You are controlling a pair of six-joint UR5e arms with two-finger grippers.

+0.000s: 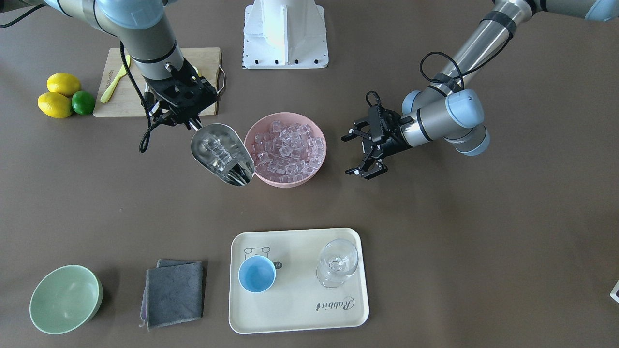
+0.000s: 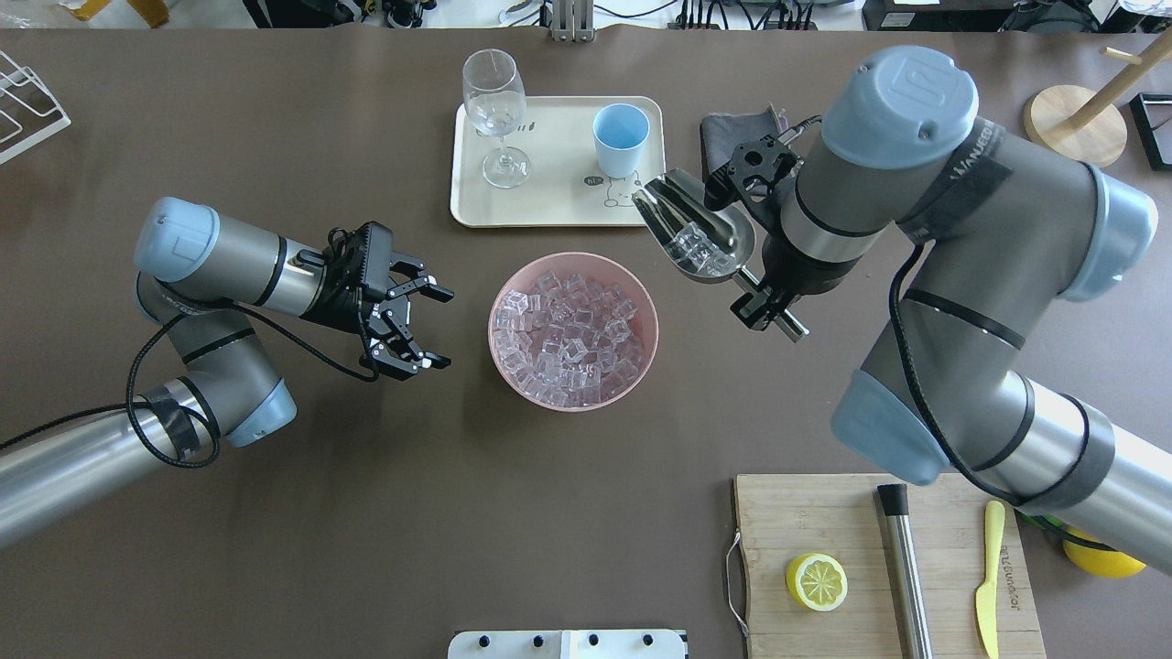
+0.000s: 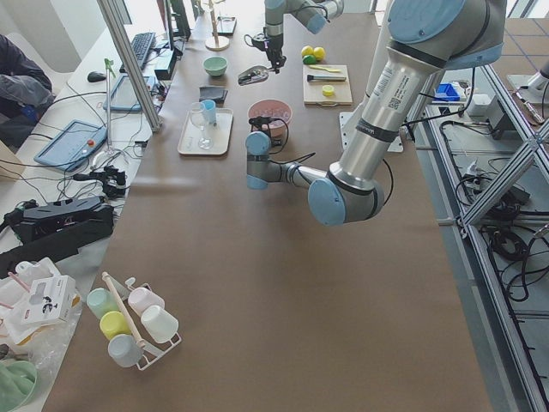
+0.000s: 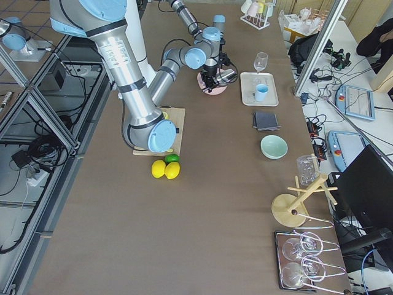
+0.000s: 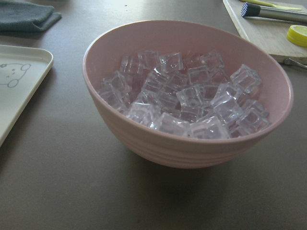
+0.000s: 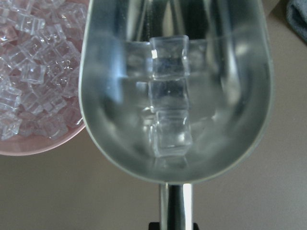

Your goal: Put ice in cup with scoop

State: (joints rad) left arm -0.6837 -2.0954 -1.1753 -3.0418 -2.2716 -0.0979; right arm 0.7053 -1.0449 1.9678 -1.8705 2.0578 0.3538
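A long brown table (image 3: 257,283) runs away from the camera. The near left arm (image 3: 360,163) reaches toward a pink bowl (image 3: 269,112). The far right arm (image 3: 276,26) holds the scoop (image 3: 252,75) just beyond that bowl. A tray (image 3: 216,142) carries a glass (image 3: 196,120) and the blue cup (image 3: 209,112). A rack of cups (image 3: 129,322) stands nearest.

- Tray (image 1: 300,309): we read one script word, "Rabbit", upside down in the front-facing view.
- Blue joint cap (image 2: 902,91) on the right arm: its logo is too faint for us to read.
- Yellow knife (image 2: 987,586): its lettering is too small for us to read.
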